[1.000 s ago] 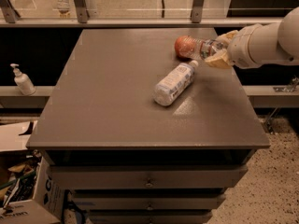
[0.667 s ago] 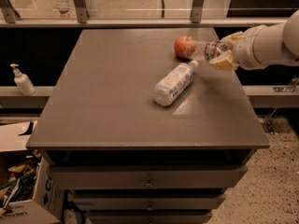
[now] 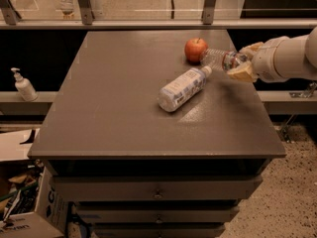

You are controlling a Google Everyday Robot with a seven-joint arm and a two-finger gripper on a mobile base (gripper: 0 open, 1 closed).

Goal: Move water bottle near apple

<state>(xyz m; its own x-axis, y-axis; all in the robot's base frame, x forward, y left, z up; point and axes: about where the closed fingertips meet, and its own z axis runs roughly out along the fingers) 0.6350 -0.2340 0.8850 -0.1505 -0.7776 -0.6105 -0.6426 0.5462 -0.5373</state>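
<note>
Bench (image 3: pixel 99 133): dark top, drawers under it. Mid-bench, a white-blue labelled bottle (image 3: pixel 181 89) lies on its side. Past it on the right, the tool (image 3: pixel 241 62) is clenched on the water bottle (image 3: pixel 217 59). The bottle is roughly horizontal, its free end just beside the apple (image 3: pixel 195 50) at the far side. Can't tell if they touch.

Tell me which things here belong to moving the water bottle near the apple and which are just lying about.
Job: water bottle, held sideways beside the apple; apple, far right of the table; pincer, at the table's right edge, shut on the bottle.
Lying about: white-blue labelled bottle, on its side mid-table; pump dispenser, off to the left; cardboard box, lower left.
</note>
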